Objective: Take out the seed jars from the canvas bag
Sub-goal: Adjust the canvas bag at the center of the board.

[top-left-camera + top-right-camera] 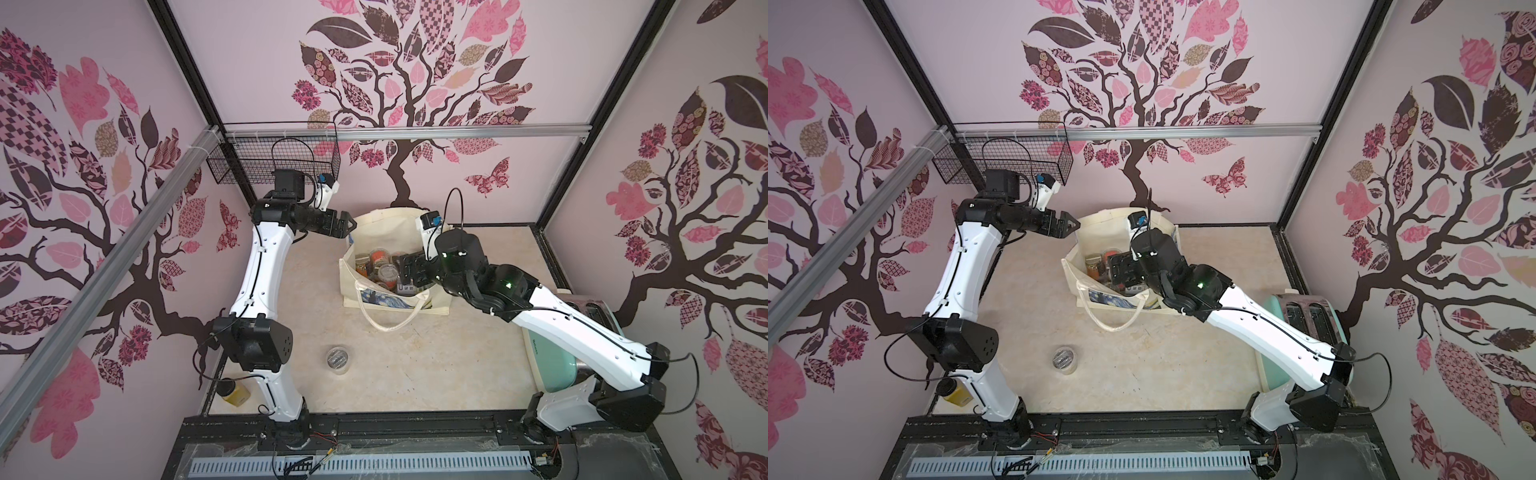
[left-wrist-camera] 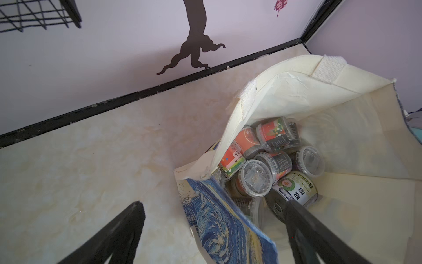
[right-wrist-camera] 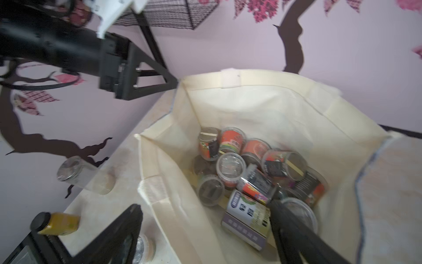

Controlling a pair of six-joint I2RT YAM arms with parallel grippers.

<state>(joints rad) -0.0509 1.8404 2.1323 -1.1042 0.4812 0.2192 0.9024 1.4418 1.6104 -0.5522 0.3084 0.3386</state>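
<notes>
Taking the table (image 1: 415,374) as a clock face in the top views, with 6 o'clock at the arms' bases, the nearest things lie at its edges. A mustard-yellow jar (image 1: 237,392) with a black lid sits at 8 o'clock, just beside the left arm's lower link. A mint-green toaster (image 1: 1304,316) stands at 4 o'clock, partly under the right arm.

One seed jar (image 1: 337,359), clear with a clear lid, stands alone on the bare top at 7 o'clock, well apart from the bag.

Farther in, at 12 o'clock, the canvas bag (image 1: 384,226) stands with its mouth wide open. Its blue-and-yellow printed side faces 6 o'clock, and a white rope handle (image 1: 384,328) droops from that side onto the table. The other seed jars (image 2: 255,178) lie heaped in the bottom of the bag, some upright, some on their sides, several with red or orange labels. A tin (image 2: 294,189) with a pale green label lies among them.

The right gripper (image 3: 205,203) reaches over the bag's mouth from 4 o'clock. Its claw is spread wide and pinches nothing. In its wrist view one finger shows against the jars, the other against the table top outside the bag.

The left gripper (image 1: 351,228) hangs at the bag's 10 o'clock corner, above the rim. It too is spread wide and empty.

Beyond it, at 11 o'clock, a black wire basket (image 1: 274,158) hangs on the far wall.
</notes>
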